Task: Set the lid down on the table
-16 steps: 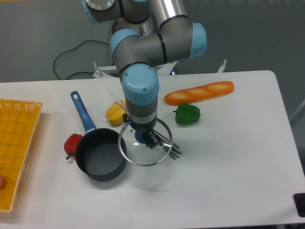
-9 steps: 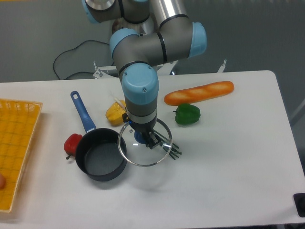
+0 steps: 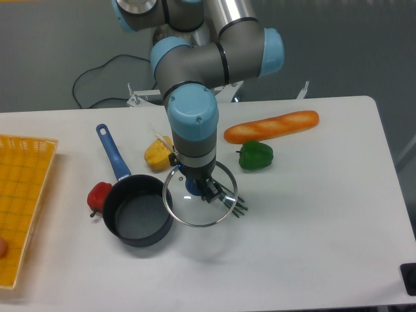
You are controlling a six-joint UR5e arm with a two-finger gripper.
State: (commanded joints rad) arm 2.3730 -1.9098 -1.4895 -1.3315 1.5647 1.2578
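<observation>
The table [image 3: 312, 214] carries the whole scene, and the arm [image 3: 195, 110] stands over its middle. Over the last second the arm has risen only a touch, taking the lid [image 3: 200, 198] with it; otherwise nothing has shifted. The lid sits off the pot [image 3: 138, 211], its left rim overlapping the pot's right edge from my angle. A soft shadow on the white top below it suggests it hangs a little above the surface rather than resting there, though I cannot be sure. The gripper [image 3: 197, 186] is clamped on the lid's blue knob [image 3: 192, 189]. To me this reads as a slow carry clear of the pot, with the setting down not yet done. A bunch of dark green stalks lies just under the lid's right edge, so it may get in the way.
</observation>
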